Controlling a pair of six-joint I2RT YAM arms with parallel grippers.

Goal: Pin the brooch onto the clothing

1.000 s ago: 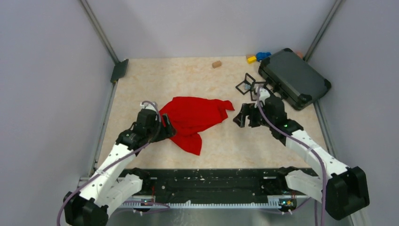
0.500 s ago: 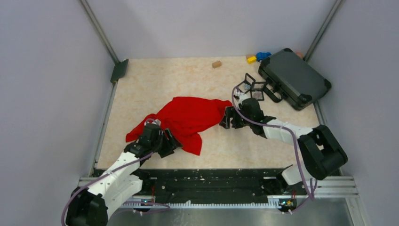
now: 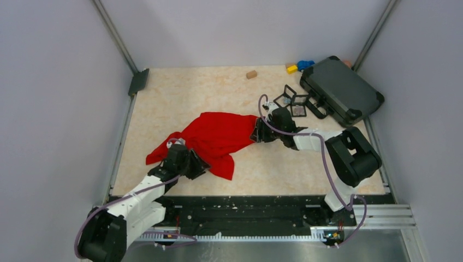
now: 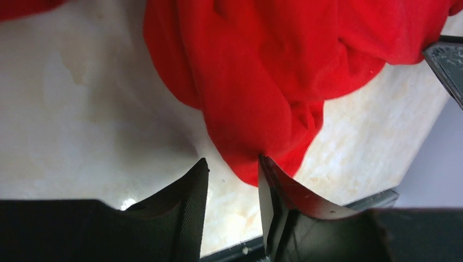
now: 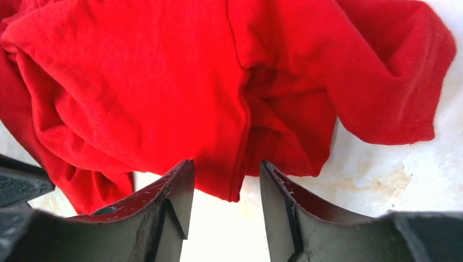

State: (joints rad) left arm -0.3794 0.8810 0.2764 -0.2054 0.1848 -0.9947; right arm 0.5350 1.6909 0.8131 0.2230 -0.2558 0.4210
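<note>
Left wrist: left tool [image 4: 233, 160], jaws parted, straddles a tip of the clothing [image 4: 262, 82]; right tool [image 5: 226, 162], parted, straddles its hem.

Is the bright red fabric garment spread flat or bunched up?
Bunched up: the red fabric garment lies crumpled, with deep folds and overlapping layers in both wrist views.
</note>
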